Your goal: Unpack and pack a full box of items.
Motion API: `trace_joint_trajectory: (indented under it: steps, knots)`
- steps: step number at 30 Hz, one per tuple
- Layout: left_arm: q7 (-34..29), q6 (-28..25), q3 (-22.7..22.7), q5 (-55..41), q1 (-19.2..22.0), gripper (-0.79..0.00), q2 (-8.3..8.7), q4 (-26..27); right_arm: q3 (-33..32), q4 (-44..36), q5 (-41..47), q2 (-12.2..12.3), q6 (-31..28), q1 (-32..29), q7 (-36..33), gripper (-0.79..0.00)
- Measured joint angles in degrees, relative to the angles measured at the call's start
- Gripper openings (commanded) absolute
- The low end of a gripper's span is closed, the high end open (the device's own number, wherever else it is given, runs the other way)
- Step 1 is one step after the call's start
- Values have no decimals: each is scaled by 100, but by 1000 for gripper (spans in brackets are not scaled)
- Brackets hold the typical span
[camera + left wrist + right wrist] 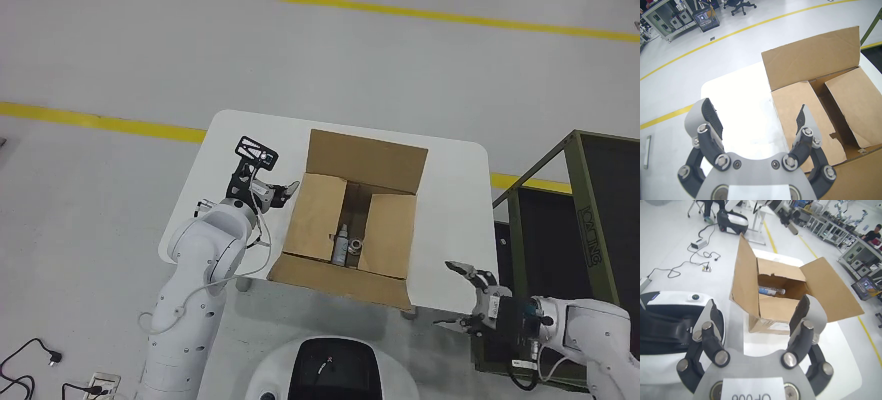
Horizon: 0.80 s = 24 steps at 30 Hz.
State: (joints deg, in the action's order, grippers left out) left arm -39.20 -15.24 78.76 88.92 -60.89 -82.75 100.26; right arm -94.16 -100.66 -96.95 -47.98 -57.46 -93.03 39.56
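Note:
A brown cardboard box (350, 220) stands on the white table (450, 200) with its flaps partly raised. Inside it lies a clear plastic bottle (771, 291) with a blue label, seen also from above as the bottle (341, 245). My left gripper (268, 172) hovers open beside the box's left flap (802, 121), holding nothing. My right gripper (470, 295) is open and empty off the table's front right corner, apart from the box (776, 298).
A dark green metal rack (570, 230) stands just right of the table. Bare tabletop (742, 106) lies left of the box, and more bare tabletop (829, 347) to its right. Cables and a power strip (706, 268) lie on the floor.

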Motion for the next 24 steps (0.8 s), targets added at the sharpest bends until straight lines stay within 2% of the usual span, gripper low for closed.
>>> trace_joint_trajectory:
  steps: [3, 9, 18, 24]
  knots:
    - [0, 0, 0, 0, 0, 0, 0, 0, 7, 13, 215, -5, -1, 19, -237, -785]
    - [0, 0, 0, 0, 0, 0, 0, 0, 526, 52, 915, -94, 151, 292, -890, -785]
    - [0, 0, 0, 0, 0, 0, 0, 0, 1712, 248, 2302, -307, 594, 951, -2915, -785]
    - [0, 0, 0, 0, 0, 0, 0, 0, 2190, 508, 2885, -405, 838, 1287, -3860, -785]
